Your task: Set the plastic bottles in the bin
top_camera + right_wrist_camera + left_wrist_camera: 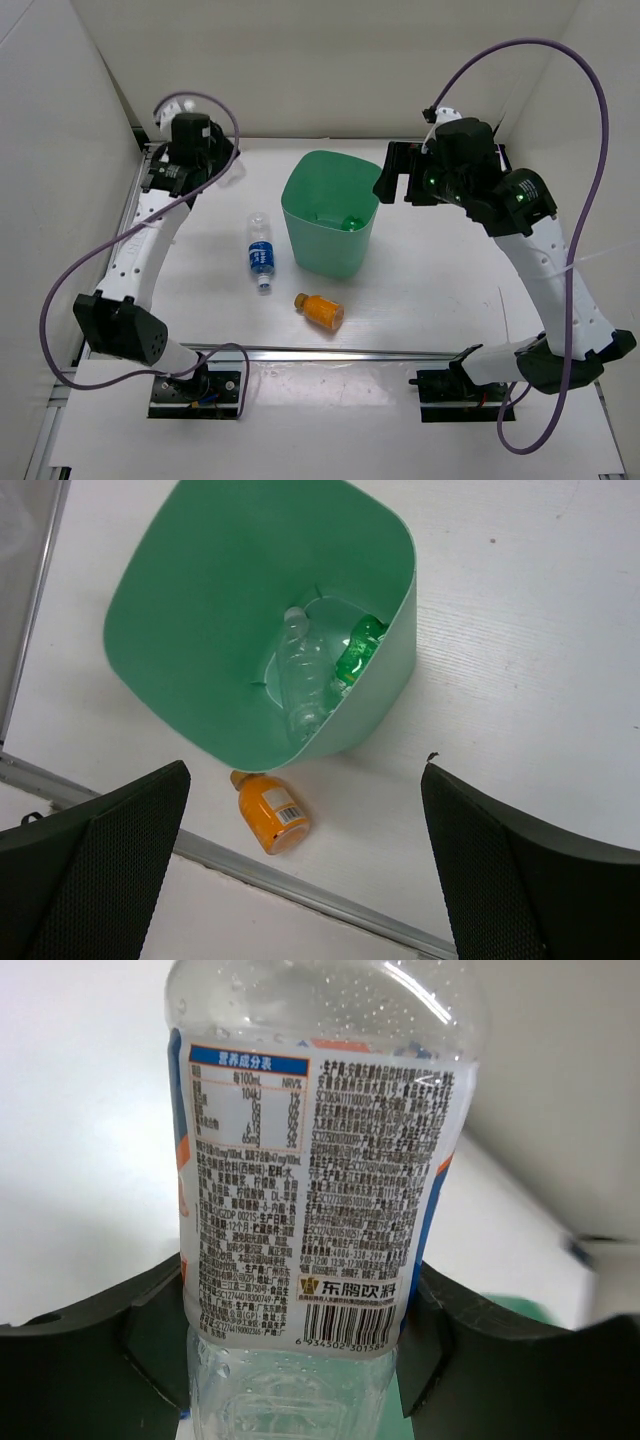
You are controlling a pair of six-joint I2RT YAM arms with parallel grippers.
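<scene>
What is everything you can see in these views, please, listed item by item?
bin: one, mint green, mid-table.
clear bottle: one, clear, inside the bin.
green bottle: one, translucent green, inside the bin beside it.
blue-label bottle: one, clear, on the table left of the bin.
orange bottle: one, orange, on the table in front of the bin.
held bottle: one, clear with printed label, far-left corner.
table: one, white, under everything.
left gripper: one, black, closed on the held bottle.
right gripper: one, black, open, beside the bin's far-right rim.
</scene>
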